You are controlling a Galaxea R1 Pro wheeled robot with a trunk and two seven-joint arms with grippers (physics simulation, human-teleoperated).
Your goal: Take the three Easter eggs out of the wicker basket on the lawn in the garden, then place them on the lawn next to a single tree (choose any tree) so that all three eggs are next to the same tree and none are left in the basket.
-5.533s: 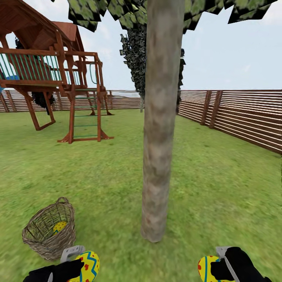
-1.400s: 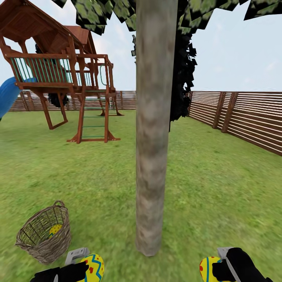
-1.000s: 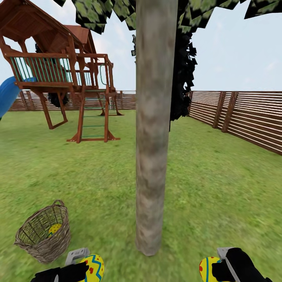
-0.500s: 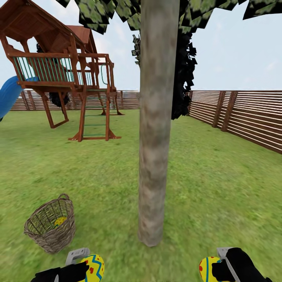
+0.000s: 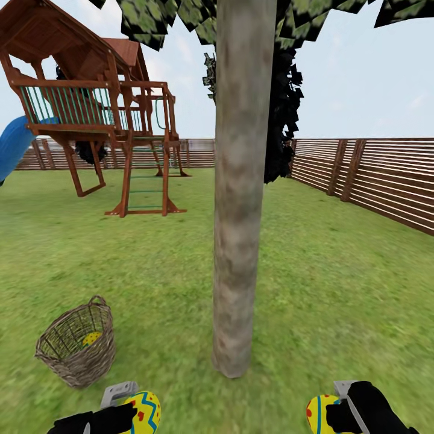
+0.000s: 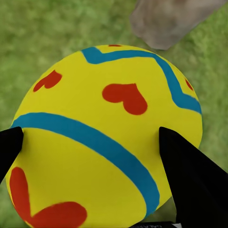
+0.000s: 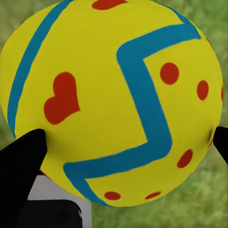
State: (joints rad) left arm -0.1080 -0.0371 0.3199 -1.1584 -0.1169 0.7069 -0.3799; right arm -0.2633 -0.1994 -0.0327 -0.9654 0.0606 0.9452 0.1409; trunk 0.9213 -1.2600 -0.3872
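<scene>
The tree (image 5: 238, 241) rises straight ahead, its grey-brown trunk meeting the lawn (image 5: 325, 289) just in front of me. To its left lies the wicker basket (image 5: 77, 352), tilted, with one Easter egg (image 5: 91, 338) inside. My left gripper (image 5: 129, 415) is shut on a yellow egg (image 5: 143, 411) with blue zigzags, seen close in the left wrist view (image 6: 109, 137) above grass near the trunk base (image 6: 166, 21). My right gripper (image 5: 331, 413) is shut on another egg (image 5: 319, 413), large in the right wrist view (image 7: 114, 99).
A wooden play tower (image 5: 84, 108) with a ladder and a blue slide (image 5: 12, 147) stands far left. A brown slat fence (image 5: 374, 181) runs along the right and back. A dark narrow tree (image 5: 280, 108) stands behind the trunk. Open grass spreads to the right.
The view has shifted a little; trunk and basket sit slightly differently in the picture. Both grippers keep their eggs in the same place.
</scene>
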